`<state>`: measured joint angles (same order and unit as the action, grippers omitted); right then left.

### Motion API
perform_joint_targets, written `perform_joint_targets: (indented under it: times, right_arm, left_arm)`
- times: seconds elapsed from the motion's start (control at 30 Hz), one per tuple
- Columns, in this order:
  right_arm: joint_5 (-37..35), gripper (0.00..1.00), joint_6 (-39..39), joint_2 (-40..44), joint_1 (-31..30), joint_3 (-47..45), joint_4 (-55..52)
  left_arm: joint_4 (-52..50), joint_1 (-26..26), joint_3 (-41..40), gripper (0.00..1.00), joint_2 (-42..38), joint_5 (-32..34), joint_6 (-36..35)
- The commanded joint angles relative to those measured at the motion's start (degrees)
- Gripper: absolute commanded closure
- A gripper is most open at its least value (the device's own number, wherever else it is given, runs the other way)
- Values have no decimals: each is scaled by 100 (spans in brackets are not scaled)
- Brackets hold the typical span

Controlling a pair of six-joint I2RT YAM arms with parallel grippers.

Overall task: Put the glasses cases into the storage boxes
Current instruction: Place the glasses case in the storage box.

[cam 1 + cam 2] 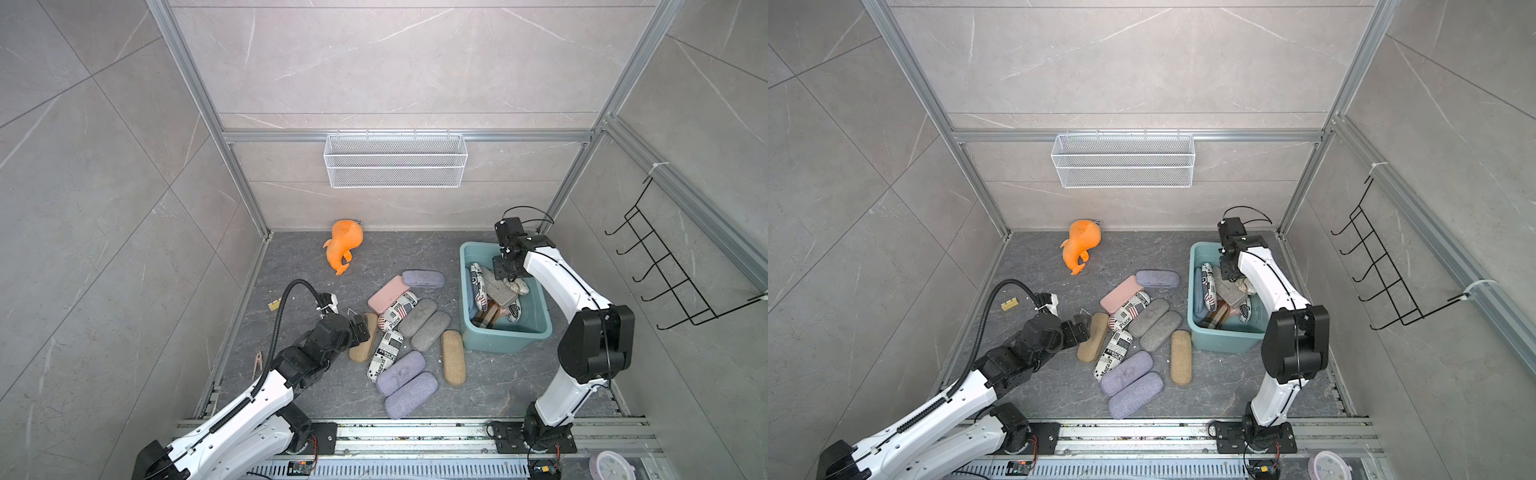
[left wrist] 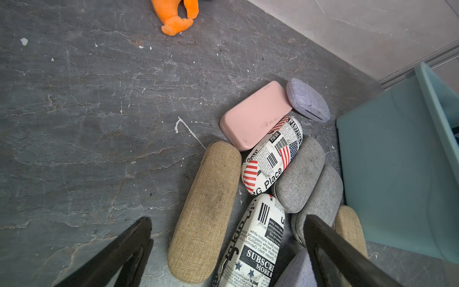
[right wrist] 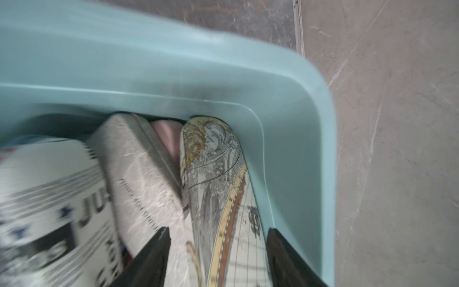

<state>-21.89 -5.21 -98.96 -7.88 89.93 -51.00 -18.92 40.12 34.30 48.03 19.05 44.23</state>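
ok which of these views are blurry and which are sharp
Right wrist view: motion blur smears the newspaper-print case and the tub rim. Left wrist view: sharp, and the lettering on the flag-print case is readable. Both top views: sharp and evenly lit, with only soft shadows and no glare.

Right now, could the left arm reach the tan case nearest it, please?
Probably yes: the open left gripper hangs over the tan case, nothing on top; a newspaper-print case crowds one side.
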Motion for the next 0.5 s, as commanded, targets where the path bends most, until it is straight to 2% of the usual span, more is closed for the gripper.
perform_joint_targets:
  times: [0.0,0.23,0.47]
  right_arm:
    - [613,35,-380,711,19,7,101]
    - [1748,37,-880,1764,-178,-853,604]
    - [2167,38,-1299,2395,-866,-1434,1194]
  left_arm:
    - [-349,-45,377,2,160,61,-282]
    - [-854,-55,695,2,1054,-83,-374]
    - [-1204,-83,1221,2,2092,-494,-852]
